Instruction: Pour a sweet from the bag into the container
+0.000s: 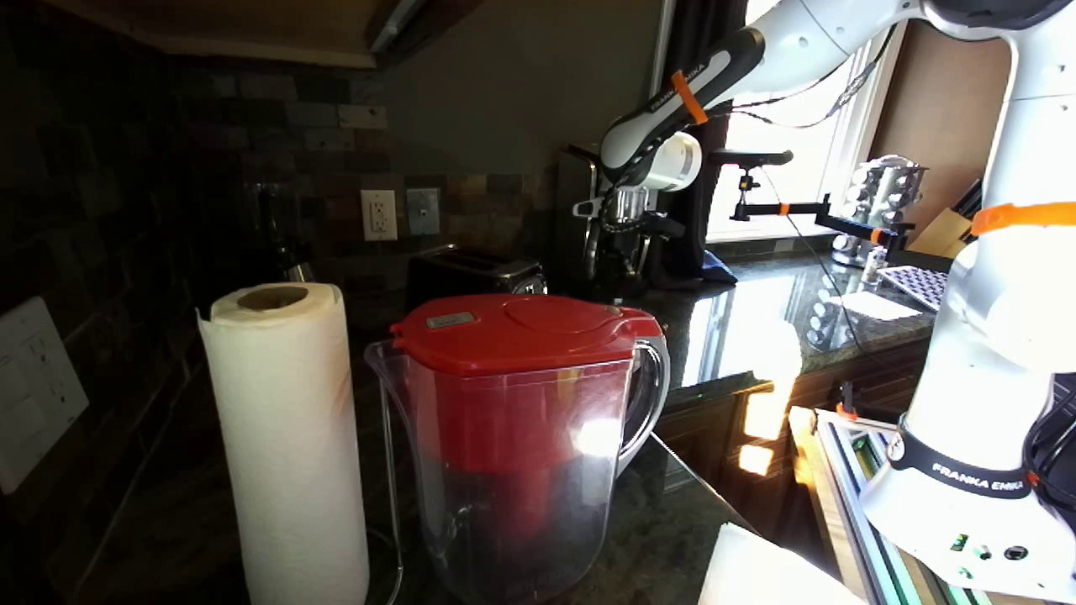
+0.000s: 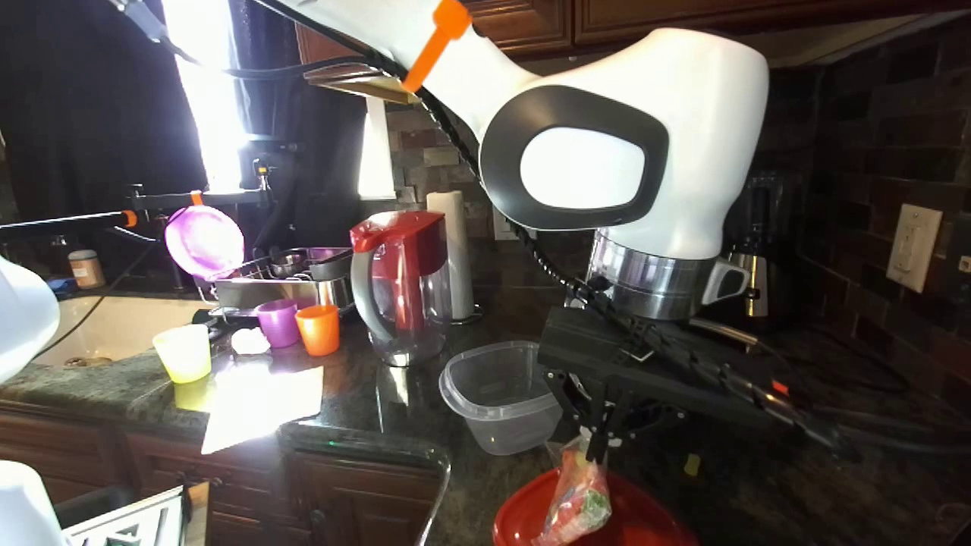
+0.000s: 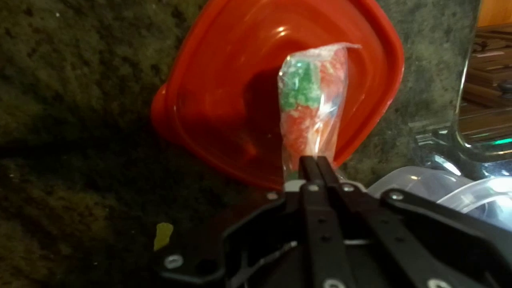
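Note:
My gripper [image 2: 598,449] is shut on a clear bag [image 2: 580,504] of coloured sweets. In the wrist view the closed fingertips [image 3: 314,161] pinch the bag [image 3: 311,100] near one end, and green and red sweets show through the plastic. The bag hangs over a red lid [image 3: 224,120] on the counter; whether it touches is unclear. The lid also shows in an exterior view [image 2: 520,509]. The clear plastic container [image 2: 512,426] stands open beside the gripper, and part of it shows at the right of the wrist view [image 3: 420,182].
A red-lidded pitcher [image 2: 406,303] and paper towel roll [image 1: 290,454] stand behind the container. Yellow [image 2: 183,355], purple [image 2: 278,322] and orange [image 2: 318,331] cups stand farther along the counter. A small yellow piece [image 3: 163,236] lies near the lid. The counter edge is close by.

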You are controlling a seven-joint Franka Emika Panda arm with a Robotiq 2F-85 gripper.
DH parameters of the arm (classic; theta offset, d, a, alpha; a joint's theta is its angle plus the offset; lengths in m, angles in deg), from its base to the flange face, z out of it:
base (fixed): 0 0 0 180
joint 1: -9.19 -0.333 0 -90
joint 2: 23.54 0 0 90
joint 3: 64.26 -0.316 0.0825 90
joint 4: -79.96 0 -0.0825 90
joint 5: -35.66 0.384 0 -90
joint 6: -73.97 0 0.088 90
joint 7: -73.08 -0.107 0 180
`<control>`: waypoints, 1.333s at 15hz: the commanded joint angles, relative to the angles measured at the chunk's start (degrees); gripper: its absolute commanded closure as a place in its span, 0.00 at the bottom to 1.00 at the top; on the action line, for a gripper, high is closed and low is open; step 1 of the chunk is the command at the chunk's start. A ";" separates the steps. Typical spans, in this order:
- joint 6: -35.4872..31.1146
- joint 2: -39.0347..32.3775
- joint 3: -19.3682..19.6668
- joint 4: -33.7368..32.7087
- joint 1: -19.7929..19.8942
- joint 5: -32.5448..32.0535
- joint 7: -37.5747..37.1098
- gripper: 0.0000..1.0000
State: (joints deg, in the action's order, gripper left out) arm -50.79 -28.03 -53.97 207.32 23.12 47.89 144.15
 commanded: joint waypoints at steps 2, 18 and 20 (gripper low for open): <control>4.64 0.80 0.36 -1.27 0.39 2.31 4.19 1.00; 7.08 9.11 0.67 -0.29 -0.98 0.29 10.84 1.00; 6.46 11.53 0.32 0.88 -2.04 -0.59 11.32 1.00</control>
State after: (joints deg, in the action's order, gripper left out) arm -44.84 -21.50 -53.59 205.05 22.51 48.82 154.06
